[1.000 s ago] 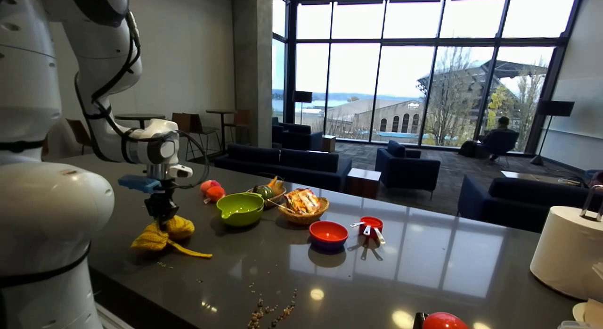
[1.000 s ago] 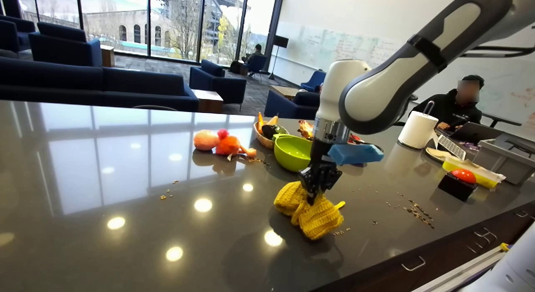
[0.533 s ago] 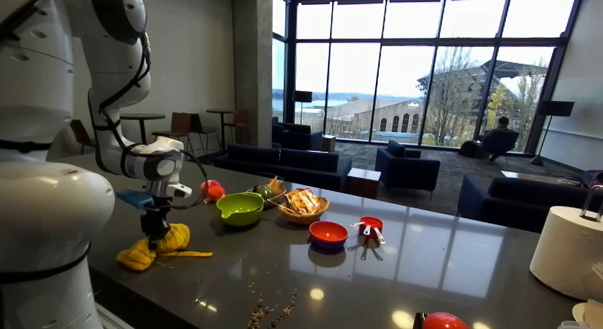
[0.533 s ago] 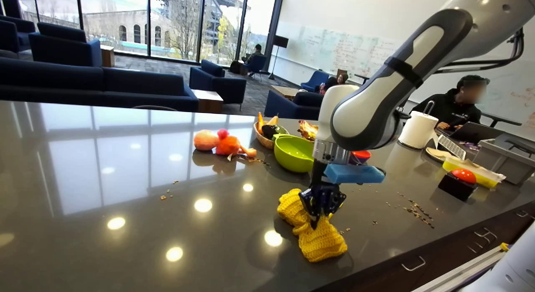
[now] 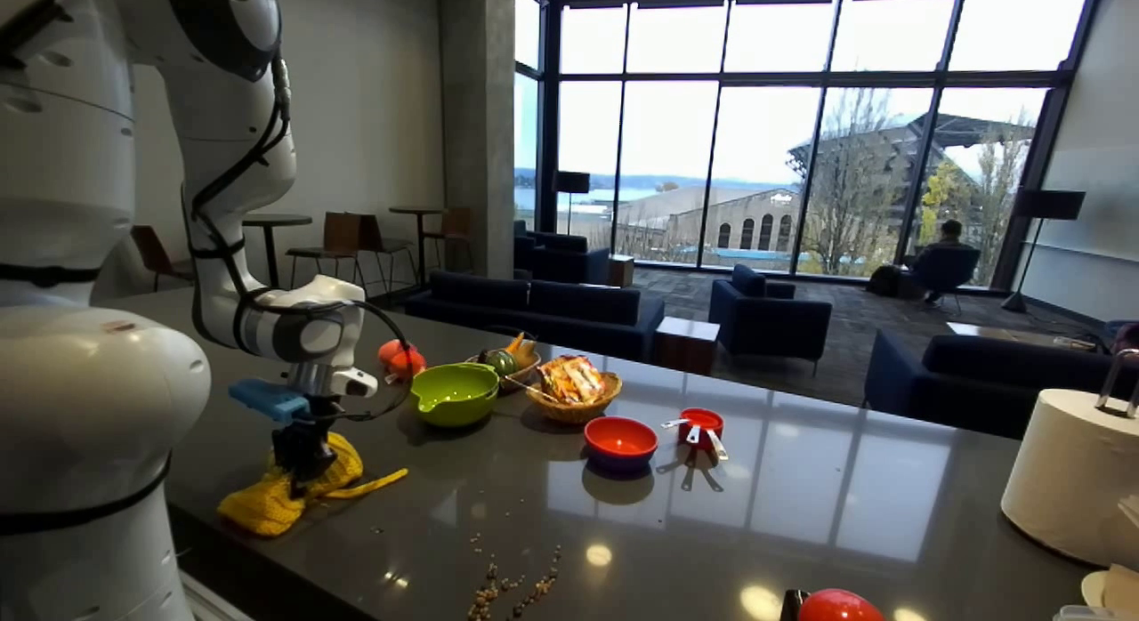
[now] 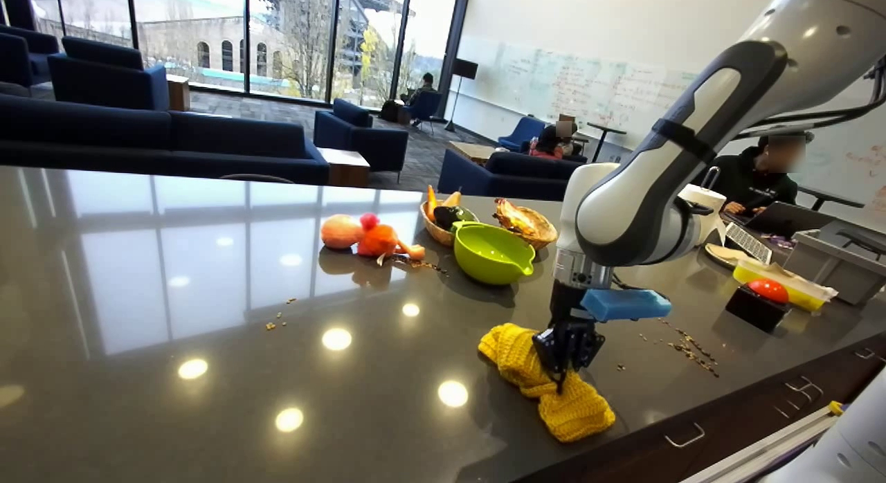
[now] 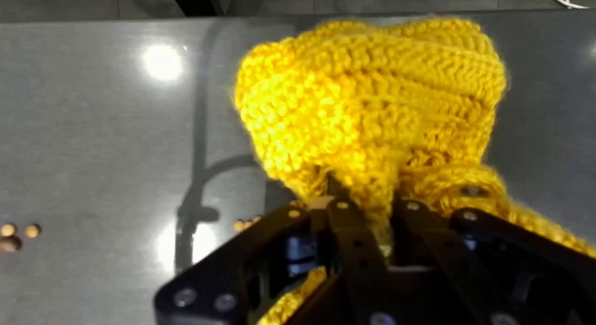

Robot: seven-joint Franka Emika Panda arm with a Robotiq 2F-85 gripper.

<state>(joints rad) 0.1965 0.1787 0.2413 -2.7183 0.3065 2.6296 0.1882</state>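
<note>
Showing a yellow knitted cloth [image 7: 368, 97] at the centre of things, we find it bunched at the dark, glossy counter [image 6: 360, 427], near the edge in the wrist view; we cannot tell whether all of it touches the surface. The gripper [image 7: 372, 206] is closed on its middle, pinching it into a narrow waist, so the knit fans out on both sides like a bow. A thin yellow strap [image 5: 374, 485] trails from it.

We judge the handling of the cloth to be partway along: the grip is made, and letting go is not yet done.

In the wrist view, a few small tan grains [image 7: 8, 230] lie loose to one side of the cloth; both exterior views show more, scattered in trails across the counter.

Farther out, well apart from the cloth, sits a spouted green bowl [image 5: 456, 412]. Beside it are a vegetable basket [image 6: 436, 235] and a wicker basket [image 5: 574, 415] holding bright packets. Orange plush toys [image 6: 378, 242] lie beyond. A red bowl [image 5: 620, 459] and red measuring cups [image 5: 701, 421] stand farther along, none of them touched by the gripper.
</note>
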